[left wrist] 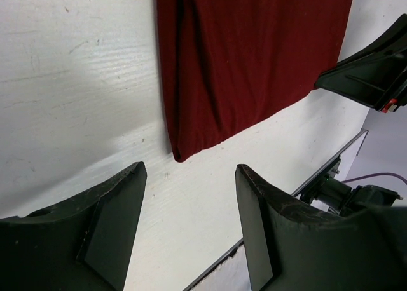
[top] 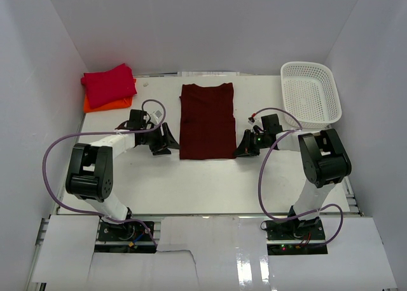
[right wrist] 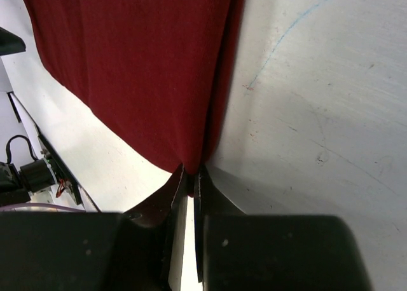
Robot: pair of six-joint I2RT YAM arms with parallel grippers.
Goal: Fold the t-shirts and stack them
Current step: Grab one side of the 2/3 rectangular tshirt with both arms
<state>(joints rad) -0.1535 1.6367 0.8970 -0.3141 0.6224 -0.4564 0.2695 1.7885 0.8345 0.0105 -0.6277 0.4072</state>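
Right tool (right wrist: 190, 175) pinches a near corner of the maroon t-shirt (top: 206, 121), laid lengthwise front-to-back; left tool (left wrist: 189, 171) spread.

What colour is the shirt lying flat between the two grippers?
Dark maroon, plain, no pattern. The shirt shows best in the top view.

The left arm (top: 89, 173) and right arm (top: 324, 157) share glossy black joint housings and white links. A lilac cable (top: 44, 162) loops back from behind the left gripper (left wrist: 191, 170) and right gripper (right wrist: 191, 173), whose fingers (left wrist: 114, 227) are matte black wedges.
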